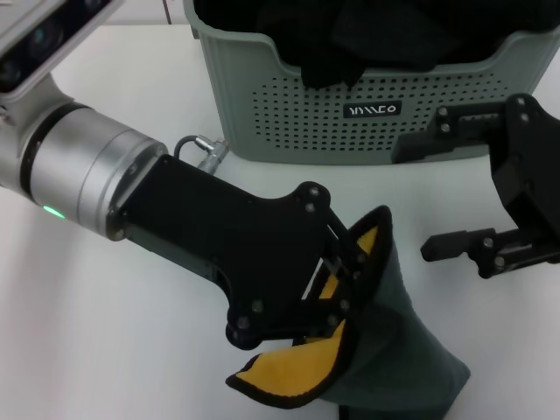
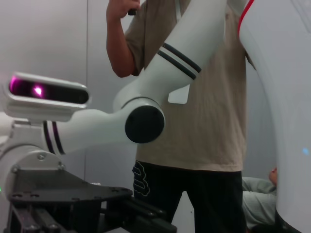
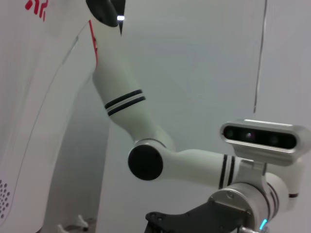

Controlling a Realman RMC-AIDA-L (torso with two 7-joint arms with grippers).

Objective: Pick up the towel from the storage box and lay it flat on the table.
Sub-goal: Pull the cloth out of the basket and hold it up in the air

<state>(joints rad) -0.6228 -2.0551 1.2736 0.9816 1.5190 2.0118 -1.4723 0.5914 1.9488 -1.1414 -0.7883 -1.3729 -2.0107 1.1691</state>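
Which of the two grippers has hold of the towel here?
The left gripper: it is shut on the towel's folded edge, yellow side showing, in front of the storage box. The right gripper is open beside it, holding nothing.

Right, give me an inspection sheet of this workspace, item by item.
Surface: white table, bare where visible.
Job's things: towel out of the storage box, hanging from the left gripper above the table, grey-green with yellow side folded out; not flat.
Clutter: dark cloth heaped in the box.
Grippers: left pincer shut on the towel's edge; right pincer beside the box, empty, jaws open.
Cables: metal connector with grey lead beside the left arm.
Surroundings: person in beige shirt standing near, per left wrist view.
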